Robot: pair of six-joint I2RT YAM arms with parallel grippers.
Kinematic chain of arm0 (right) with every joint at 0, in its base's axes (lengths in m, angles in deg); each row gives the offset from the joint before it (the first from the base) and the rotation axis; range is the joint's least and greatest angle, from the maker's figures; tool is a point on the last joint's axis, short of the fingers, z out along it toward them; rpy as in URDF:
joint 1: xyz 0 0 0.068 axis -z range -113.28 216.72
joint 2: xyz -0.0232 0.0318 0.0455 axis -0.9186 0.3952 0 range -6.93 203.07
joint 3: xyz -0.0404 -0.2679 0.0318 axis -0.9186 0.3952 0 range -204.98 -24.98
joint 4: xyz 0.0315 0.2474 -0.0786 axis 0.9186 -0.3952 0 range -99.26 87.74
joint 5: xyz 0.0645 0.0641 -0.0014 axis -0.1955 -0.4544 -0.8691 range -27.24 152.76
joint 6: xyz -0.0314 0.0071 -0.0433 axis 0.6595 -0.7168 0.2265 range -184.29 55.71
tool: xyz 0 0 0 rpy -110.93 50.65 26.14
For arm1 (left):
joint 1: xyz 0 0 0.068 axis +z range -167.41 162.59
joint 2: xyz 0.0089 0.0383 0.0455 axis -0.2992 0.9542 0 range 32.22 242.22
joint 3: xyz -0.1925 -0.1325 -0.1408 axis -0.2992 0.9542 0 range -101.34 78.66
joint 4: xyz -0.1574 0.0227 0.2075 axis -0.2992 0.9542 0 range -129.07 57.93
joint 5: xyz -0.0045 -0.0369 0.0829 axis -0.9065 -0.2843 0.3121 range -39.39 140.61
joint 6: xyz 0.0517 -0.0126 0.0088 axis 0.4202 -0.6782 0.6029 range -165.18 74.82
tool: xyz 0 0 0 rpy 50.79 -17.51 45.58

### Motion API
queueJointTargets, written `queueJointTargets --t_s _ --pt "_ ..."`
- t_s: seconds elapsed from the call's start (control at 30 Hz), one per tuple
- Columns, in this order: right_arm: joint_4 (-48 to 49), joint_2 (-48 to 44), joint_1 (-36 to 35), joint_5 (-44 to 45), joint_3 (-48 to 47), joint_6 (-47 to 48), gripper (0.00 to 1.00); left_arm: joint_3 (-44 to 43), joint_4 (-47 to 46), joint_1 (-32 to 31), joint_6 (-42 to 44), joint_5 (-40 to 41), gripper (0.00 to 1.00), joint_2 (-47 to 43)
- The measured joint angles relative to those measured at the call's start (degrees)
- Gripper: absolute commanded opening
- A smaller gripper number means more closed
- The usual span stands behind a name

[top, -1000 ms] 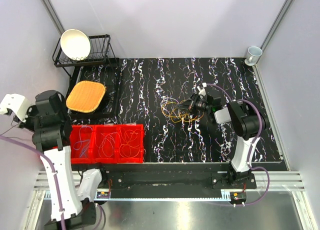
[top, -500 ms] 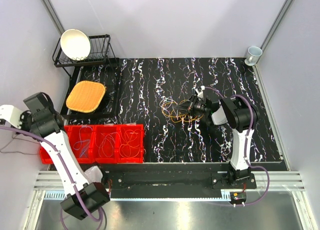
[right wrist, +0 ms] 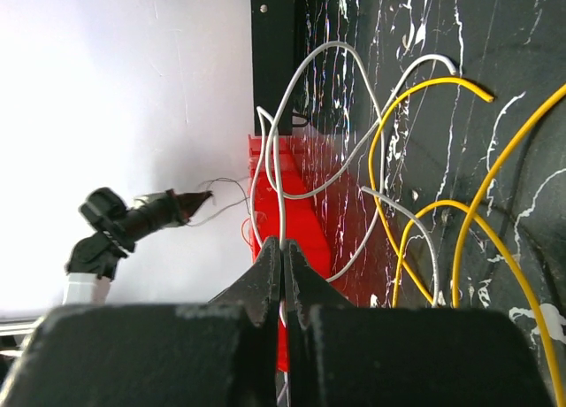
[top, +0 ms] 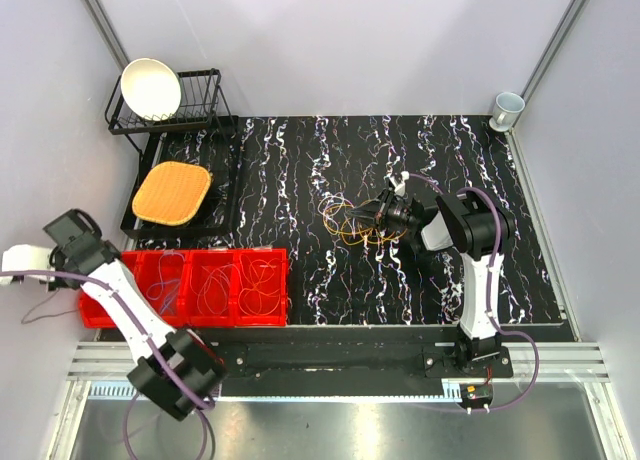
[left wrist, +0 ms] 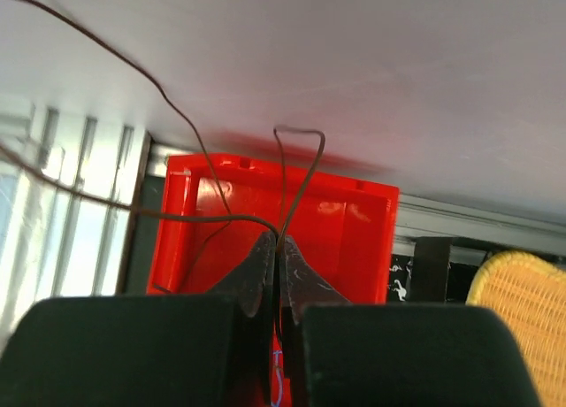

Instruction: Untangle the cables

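The left tool point(left wrist: 277, 248), clenched on a thin dark cable point(left wrist: 305, 184) over the red bin point(left wrist: 354, 212), could drop it outside, while the right tool point(right wrist: 281, 248), pinching a white cable point(right wrist: 280, 214) in the tangle point(top: 348, 220) on the surface point(top: 300, 160), may tighten knots by pulling.

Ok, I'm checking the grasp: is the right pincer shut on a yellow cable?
No, the right pincer is clamped on a white cable; the yellow cables loop free beside it.
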Motion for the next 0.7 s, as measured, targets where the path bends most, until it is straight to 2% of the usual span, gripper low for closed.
queueJointTargets --t_s 0.1,0.23,0.47,0.7 --pt "0.8 0.6 0.0 0.0 0.0 -1.0 0.00 3.7 -2.2 6.8 -2.4 -6.1 0.00 1.7" --pt "1.3 1.8 0.0 -0.2 -0.5 -2.4 0.00 7.6 -3.5 12.6 -4.5 -10.9 0.00 2.1" --pt "1.3 4.3 0.0 -1.0 -1.3 -5.0 0.00 8.5 -7.6 13.0 -5.9 -16.4 0.00 2.5" --pt "1.4 4.7 0.0 -1.1 -1.3 -6.3 0.00 8.9 -14.6 12.9 -5.7 -29.7 0.00 12.5"
